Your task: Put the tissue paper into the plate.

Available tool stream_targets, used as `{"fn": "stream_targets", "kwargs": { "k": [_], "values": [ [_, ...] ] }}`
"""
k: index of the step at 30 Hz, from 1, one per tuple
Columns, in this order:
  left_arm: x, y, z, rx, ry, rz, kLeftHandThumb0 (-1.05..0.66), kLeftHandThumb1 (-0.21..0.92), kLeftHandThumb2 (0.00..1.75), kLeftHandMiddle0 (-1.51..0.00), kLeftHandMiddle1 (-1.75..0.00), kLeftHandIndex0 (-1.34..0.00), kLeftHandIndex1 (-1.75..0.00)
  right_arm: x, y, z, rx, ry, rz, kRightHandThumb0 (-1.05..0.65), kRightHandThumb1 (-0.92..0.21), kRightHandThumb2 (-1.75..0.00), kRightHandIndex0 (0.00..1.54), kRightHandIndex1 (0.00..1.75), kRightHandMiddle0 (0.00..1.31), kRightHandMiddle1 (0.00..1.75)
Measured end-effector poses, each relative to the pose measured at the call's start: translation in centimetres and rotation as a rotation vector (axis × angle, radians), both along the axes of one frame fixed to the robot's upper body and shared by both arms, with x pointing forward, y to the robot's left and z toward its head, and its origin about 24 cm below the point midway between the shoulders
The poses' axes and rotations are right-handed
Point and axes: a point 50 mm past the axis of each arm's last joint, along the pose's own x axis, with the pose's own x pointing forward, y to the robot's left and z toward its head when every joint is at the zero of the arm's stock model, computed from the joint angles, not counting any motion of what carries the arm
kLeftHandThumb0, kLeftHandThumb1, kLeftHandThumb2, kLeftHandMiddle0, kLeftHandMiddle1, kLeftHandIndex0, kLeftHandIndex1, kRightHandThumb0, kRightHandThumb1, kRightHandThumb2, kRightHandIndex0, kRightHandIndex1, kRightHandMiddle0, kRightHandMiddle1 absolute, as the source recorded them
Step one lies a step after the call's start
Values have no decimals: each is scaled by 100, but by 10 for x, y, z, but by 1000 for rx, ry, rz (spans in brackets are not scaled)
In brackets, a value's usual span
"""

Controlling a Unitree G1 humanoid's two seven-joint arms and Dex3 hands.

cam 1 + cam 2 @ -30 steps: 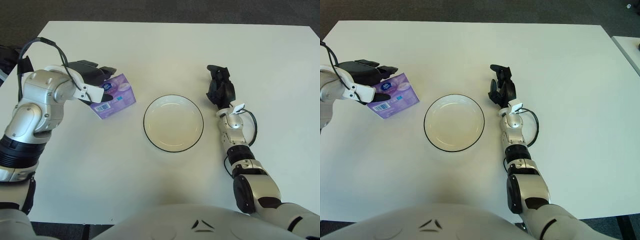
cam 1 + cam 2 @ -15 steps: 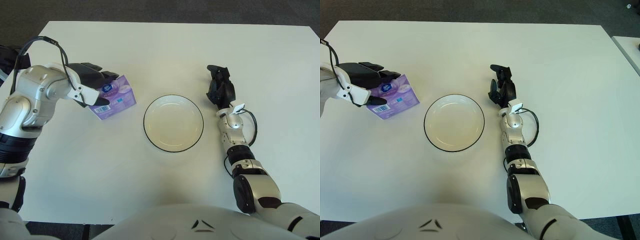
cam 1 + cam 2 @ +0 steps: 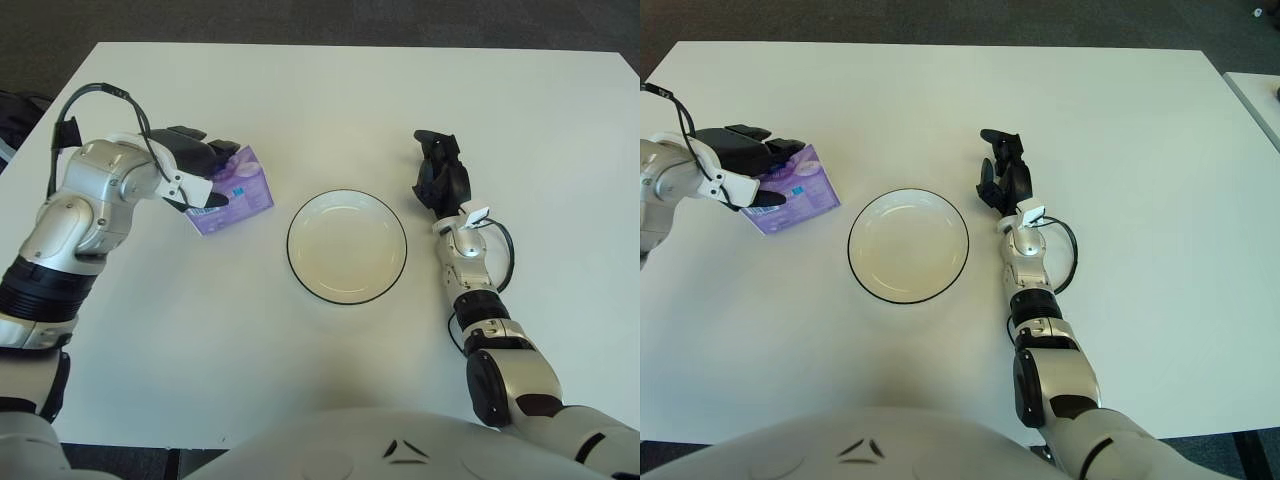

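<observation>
A white table [image 3: 330,90] seen from above, from the robot's head. At the far left, the robot's left hand [image 3: 200,165] wraps over a small purple pack of tissue paper [image 3: 236,188]. Its dark fingers [image 3: 212,148] lie across the top and far edge of the pack, and the thumb shows below on the near side, by the barcode label. The hand looks closed around the pack, though whether the pack is lifted clear of the table or resting on it cannot be told.

To the right of the pack, near but apart from it, sits a round white plate [image 3: 300,275] with a thin dark rim. It holds nothing.

Further right, just beyond the plate, the right hand [image 3: 440,175] shows with its dark fingers loosely gathered and holding nothing; it plays no part.

To do this step well, the left hand likely needs a firm pinch on both long sides, since the pack is soft and could slip. It should then lift enough to clear the rim, carry the pack rightward over the middle of the plate, lower it flat, and only then let go.
</observation>
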Motion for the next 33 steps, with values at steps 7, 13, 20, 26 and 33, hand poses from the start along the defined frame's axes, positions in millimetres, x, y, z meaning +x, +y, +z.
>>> {"fn": "stream_targets", "kwargs": {
  "k": [7, 13, 20, 26, 33],
  "values": [
    [3, -5, -3, -6, -67, 53, -105, 92, 88, -7, -9, 0, 0, 0, 0, 0, 0, 0, -2, -62, -92, -77, 32, 21, 0, 109],
    [5, -11, -7, -11, -107, 63, -105, 92, 93, -9, -10, 0, 0, 0, 0, 0, 0, 0, -4, -62, -92, -77, 32, 22, 0, 109],
    [9, -15, -14, -36, -153, 87, -105, 92, 92, -7, -9, 0, 0, 0, 0, 0, 0, 0, -4, -63, -92, -78, 33, 22, 0, 110],
    [11, -15, -18, -57, -171, 104, -105, 92, 90, -9, -9, 0, 0, 0, 0, 0, 1, 0, -7, -61, -92, -77, 33, 23, 1, 111],
    [13, -15, -20, -78, -183, 119, -105, 92, 87, -12, -11, 0, 0, 0, 0, 0, 2, 0, -9, -60, -92, -77, 33, 23, 1, 111]
  ]
}}
